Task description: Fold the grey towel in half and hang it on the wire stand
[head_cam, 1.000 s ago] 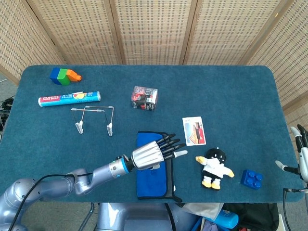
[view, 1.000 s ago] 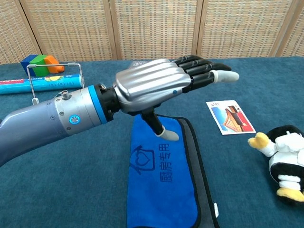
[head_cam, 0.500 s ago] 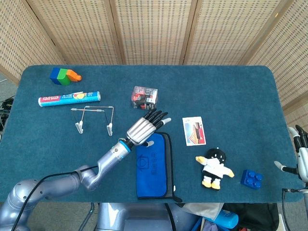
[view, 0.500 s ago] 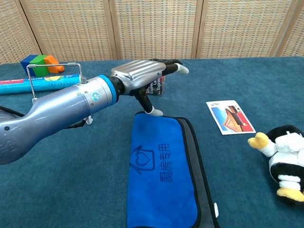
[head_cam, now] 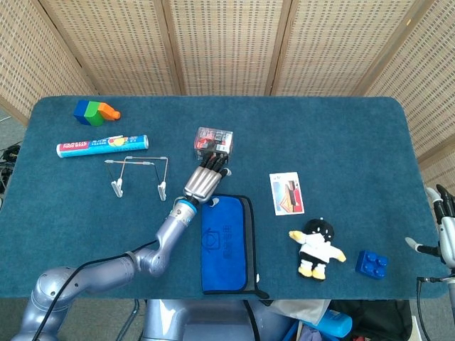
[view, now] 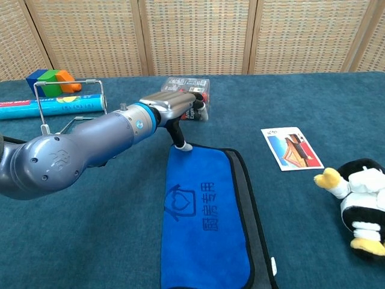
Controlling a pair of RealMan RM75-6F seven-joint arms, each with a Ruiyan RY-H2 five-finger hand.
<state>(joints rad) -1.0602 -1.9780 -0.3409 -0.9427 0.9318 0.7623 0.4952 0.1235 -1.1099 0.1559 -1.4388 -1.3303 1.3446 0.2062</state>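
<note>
The left robot hand (head_cam: 204, 179) has pulled back off the towel (head_cam: 227, 244) within the last second: a moment ago it hovered flat over the cloth's middle, and now it lies past the far edge, fingers stretched together toward the small clear box (head_cam: 214, 143) just beyond its tips, thumb (view: 180, 143) pointing down at the towel's far corner, holding nothing. That reads as a reach for the clear box, not a fold under way; the towel lies flat and untouched, just behind and below the palm. It is a soft, napped rectangle, bright blue on top with a stitched house logo and characters, over a grey layer edged in dark binding that shows along the side away from the robot hand. The wire stand (head_cam: 138, 174) sits near the robot hand on its outer side, apart from it: thin bent metal rods forming an open frame with pale plastic feet, light and likely easy to tip. Further out beyond the stand are a glossy printed tube (head_cam: 102, 145) and coloured blocks (head_cam: 95, 111). Across the towel from the robot hand lie a flat printed card (head_cam: 286, 192), a plush penguin (head_cam: 317, 246) and a blue brick (head_cam: 371, 263) on the felted teal desk (head_cam: 341, 149). The right robot hand (head_cam: 442, 227) is held up beside the desk's far side edge, fingers apart and empty.
</note>
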